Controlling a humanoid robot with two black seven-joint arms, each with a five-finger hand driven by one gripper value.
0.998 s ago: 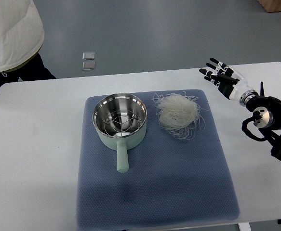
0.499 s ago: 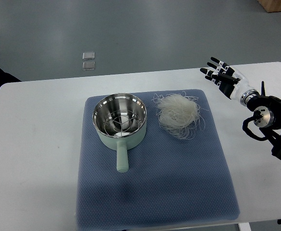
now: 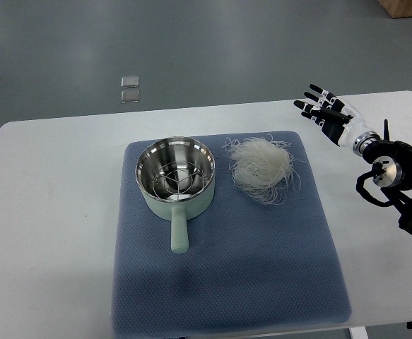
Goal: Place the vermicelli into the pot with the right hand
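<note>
Broadly, a white table [image 3: 50,212] fills most of the top view, with grey floor beyond its far edge. A blue-grey mat [image 3: 227,282] covers the middle of the table, and everything else can be placed against it. The near half of the mat is bare, and wide strips of white tabletop lie bare on both its left and right sides.

On the far left part of the mat sits the pot [image 3: 175,176], pale green outside and shiny steel inside, with a wire rack resting in its bottom. Its handle points toward the near edge of the mat. Just beside the pot, on the far right part of the mat, lies the vermicelli [image 3: 262,167], a loose whitish nest with stray strands curling outward; it does not touch the pot, and nothing lies between the two.

The right hand [image 3: 326,115] is off the mat's far right corner, over the tabletop, its arm coming in from the right edge. Its fingers are spread apart and hold nothing. It is well apart from the vermicelli, with a clear stretch of mat and table between them.

Two small clear squares [image 3: 129,89] lie on the floor beyond the mat's far left corner
</note>
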